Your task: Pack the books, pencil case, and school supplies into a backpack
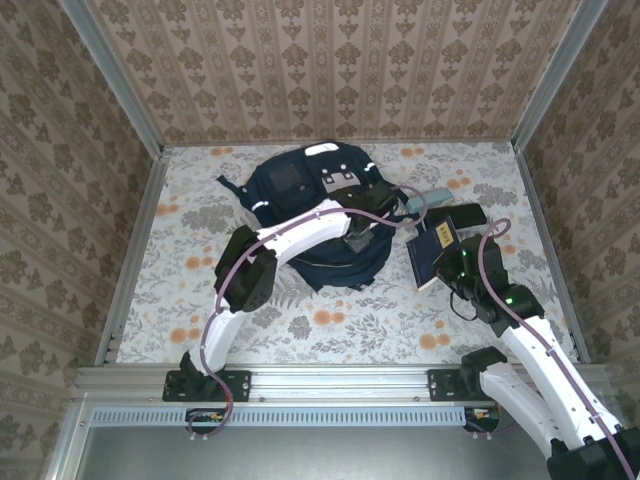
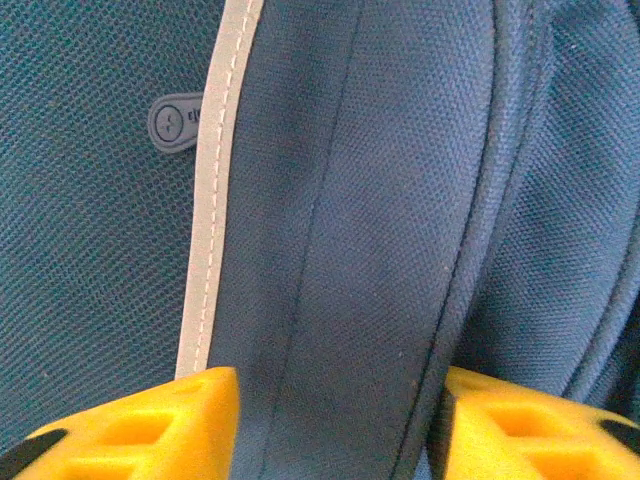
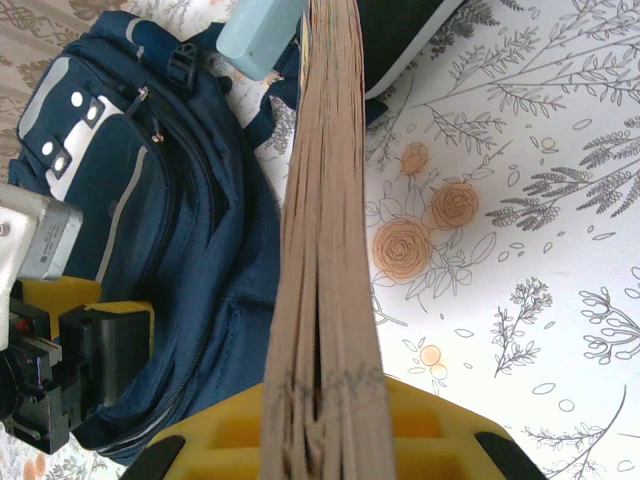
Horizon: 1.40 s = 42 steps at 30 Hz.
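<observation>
Left tool (image 2: 335,425): down on the backpack (image 2: 400,200), yellow fingers (image 2: 150,430) either side of a raised fold of navy fabric; gap between them filled by the fold, both fingers touched by it; closed partway on that fold, narrow rather than wide. Just left of the fold: a white stripe (image 2: 215,200) with a line of stitching; left of that, a small grey tab (image 2: 175,122) on mesh-like cloth.

Right tool (image 3: 322,435): clamped tight on a book (image 3: 325,250); held edge-on, tan page edges toward the wrist camera, running away from the fingers. From above: navy cover with a small orange patch, tilted, lifted off the table (image 1: 200,300), just right of the backpack.

Backpack: lying flat in the far middle of the table, under the left arm; front pocket with grey patches facing up.

Beyond the book, near the backpack's right side: a pale blue thing (image 3: 258,30); beside it a black thing (image 3: 405,35); both on the table, neither identifiable.

Table cover: white, printed with grey leaves and orange flowers; patterned walls on three sides.
</observation>
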Each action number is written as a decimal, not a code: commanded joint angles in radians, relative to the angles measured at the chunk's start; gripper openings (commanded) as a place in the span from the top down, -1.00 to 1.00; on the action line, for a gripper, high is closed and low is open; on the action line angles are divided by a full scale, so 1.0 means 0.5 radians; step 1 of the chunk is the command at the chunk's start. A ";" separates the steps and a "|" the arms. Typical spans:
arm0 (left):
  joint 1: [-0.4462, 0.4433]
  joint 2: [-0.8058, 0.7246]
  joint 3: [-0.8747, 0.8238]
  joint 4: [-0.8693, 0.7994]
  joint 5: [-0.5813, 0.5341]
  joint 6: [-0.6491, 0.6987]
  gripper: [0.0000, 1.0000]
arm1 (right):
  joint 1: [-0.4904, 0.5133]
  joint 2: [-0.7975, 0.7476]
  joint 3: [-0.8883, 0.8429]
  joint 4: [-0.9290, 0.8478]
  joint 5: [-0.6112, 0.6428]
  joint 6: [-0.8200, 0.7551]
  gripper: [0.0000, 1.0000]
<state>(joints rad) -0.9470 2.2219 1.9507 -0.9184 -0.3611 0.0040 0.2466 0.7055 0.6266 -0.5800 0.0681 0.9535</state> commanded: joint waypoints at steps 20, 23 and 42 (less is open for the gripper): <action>-0.022 -0.454 -0.131 0.257 -0.385 0.098 0.92 | -0.006 -0.203 -0.022 0.075 -0.182 -0.009 1.00; -0.022 -0.637 -0.279 0.445 -0.429 0.105 0.95 | -0.004 -0.235 -0.060 0.265 -0.384 -0.023 1.00; 0.023 -0.835 -0.346 0.696 -0.371 0.054 0.99 | 0.466 0.391 -0.255 1.550 -0.585 0.441 1.00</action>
<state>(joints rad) -0.9455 1.8503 1.7607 -0.6643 -0.5320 0.0490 0.4408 0.8433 0.4526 0.0025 -0.2779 1.1393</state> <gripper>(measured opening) 0.052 0.123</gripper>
